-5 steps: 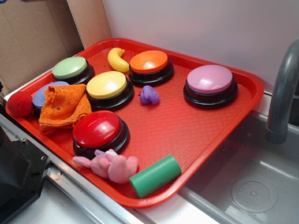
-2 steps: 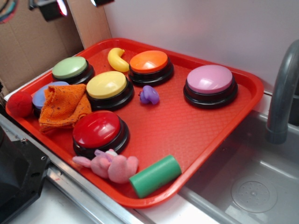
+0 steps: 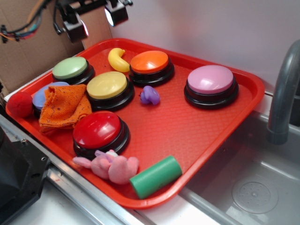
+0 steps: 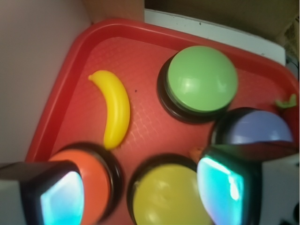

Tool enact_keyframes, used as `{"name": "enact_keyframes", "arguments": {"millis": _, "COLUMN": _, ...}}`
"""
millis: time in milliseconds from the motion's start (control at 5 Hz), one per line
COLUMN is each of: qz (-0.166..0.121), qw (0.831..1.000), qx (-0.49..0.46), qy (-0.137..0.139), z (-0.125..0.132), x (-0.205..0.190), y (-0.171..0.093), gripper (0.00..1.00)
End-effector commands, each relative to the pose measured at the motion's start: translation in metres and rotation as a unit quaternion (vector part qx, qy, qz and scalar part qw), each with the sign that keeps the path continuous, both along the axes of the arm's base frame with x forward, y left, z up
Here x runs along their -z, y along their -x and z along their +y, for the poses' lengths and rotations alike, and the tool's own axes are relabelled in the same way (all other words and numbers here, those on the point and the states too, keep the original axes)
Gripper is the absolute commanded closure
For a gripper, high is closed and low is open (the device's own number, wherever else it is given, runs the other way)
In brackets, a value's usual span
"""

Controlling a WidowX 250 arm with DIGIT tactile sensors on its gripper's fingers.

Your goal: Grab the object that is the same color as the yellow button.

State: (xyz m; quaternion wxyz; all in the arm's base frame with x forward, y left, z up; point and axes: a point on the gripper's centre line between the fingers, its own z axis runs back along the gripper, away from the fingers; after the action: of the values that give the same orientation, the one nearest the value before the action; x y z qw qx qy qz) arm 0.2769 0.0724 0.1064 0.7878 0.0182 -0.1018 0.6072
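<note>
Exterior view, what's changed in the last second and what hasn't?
The hand has come into view at the top left and dropped lower toward the back of the tray, fingers apart, holding nothing. The banana, yellow button and everything else on the tray stayed put.

We saw the gripper (image 3: 94,21) high above the red tray's (image 3: 206,126) back-left corner, fingers (image 3: 76,27) spread apart, holding nothing. The yellow banana (image 3: 117,60) lay between the green button (image 3: 70,68) and orange button (image 3: 149,62), just behind the yellow button (image 3: 107,85). A purple toy (image 3: 149,95) sat nearby.
</note>
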Motion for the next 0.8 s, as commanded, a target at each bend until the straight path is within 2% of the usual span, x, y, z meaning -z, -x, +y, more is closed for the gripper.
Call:
{"name": "enact_keyframes", "arguments": {"millis": 0, "qz": -0.020, "qw": 0.999, "qx": -0.045, "qy": -0.009, "z": 0.033, "x": 0.021, "y": -0.018, "gripper": 0.00}}
{"name": "enact_keyframes", "arguments": {"millis": 200, "qz": -0.039, "qw": 0.994, "qx": -0.103, "qy": 0.021, "z": 0.036, "x": 0.040, "y": -0.020, "gripper": 0.00}}
{"name": "enact_keyframes", "arguments": {"millis": 400, "qz": -0.059, "qw": 0.991, "qx": -0.116, "qy": 0.021, "z": 0.036, "x": 0.051, "y": -0.021, "gripper": 0.00}}
{"name": "enact_keyframes", "arguments": {"millis": 600, "qz": -0.041, "qw": 0.991, "qx": -0.129, "qy": 0.011, "z": 0.033, "x": 0.059, "y": -0.021, "gripper": 0.00}}
